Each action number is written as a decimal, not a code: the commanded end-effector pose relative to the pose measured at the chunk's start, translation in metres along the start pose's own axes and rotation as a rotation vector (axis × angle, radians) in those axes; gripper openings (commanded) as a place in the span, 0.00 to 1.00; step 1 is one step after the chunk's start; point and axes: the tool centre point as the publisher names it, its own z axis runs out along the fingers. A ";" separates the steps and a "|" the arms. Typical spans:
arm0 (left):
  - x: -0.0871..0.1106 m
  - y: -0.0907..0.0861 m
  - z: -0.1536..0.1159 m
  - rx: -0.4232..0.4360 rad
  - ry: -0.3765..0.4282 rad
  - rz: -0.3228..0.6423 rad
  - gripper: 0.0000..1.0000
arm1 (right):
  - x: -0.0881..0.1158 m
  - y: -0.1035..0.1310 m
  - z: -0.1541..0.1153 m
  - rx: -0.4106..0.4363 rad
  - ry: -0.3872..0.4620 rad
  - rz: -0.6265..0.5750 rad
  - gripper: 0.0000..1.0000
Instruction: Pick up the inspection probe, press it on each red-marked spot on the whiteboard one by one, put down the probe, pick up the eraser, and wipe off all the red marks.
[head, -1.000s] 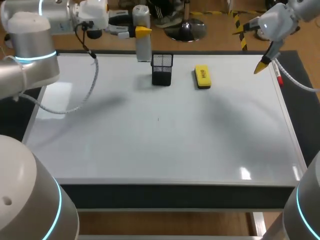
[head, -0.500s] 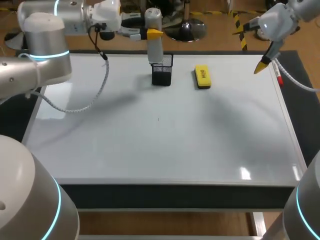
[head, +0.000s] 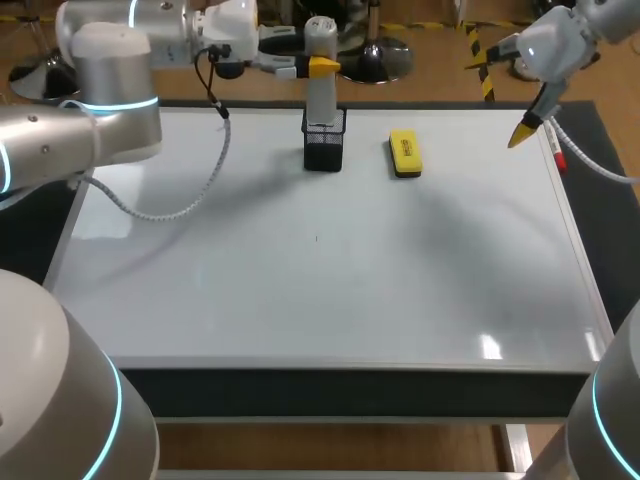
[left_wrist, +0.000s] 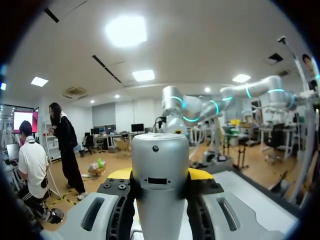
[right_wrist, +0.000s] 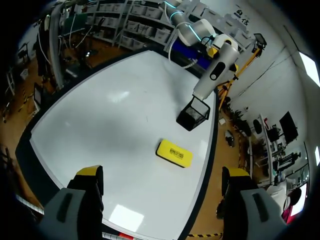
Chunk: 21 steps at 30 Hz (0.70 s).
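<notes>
The silver inspection probe (head: 320, 75) hangs upright with its lower end at the mouth of the black mesh holder (head: 324, 142), at the far side of the whiteboard (head: 320, 290). My left gripper (head: 318, 66) is shut on the probe's upper body. In the left wrist view the probe (left_wrist: 160, 190) fills the space between the yellow fingertips (left_wrist: 201, 174). The yellow eraser (head: 404, 153) lies right of the holder. My right gripper (head: 522, 135) hangs open over the board's far right corner, with the eraser (right_wrist: 174, 153), the holder (right_wrist: 193, 114) and the probe (right_wrist: 216, 70) ahead of it. The board shows no red marks.
A red marker pen (head: 556, 152) lies along the board's right edge, under my right gripper. A tiny dark speck (head: 316, 238) sits near the board's middle. The board's dark frame (head: 350, 385) runs along the near edge.
My left arm has carried the probe to the right, from left of the mesh holder to directly above it. The right arm has not moved.
</notes>
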 end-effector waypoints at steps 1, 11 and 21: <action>-0.006 0.005 0.002 0.010 -0.003 -0.007 0.00 | 0.000 0.000 0.000 0.003 0.003 -0.001 1.00; -0.014 0.018 0.004 0.010 -0.010 -0.024 0.00 | 0.000 0.000 0.000 0.003 0.003 -0.001 1.00; -0.023 0.035 0.004 0.003 -0.015 -0.042 0.00 | 0.000 0.000 0.000 0.003 0.003 -0.001 1.00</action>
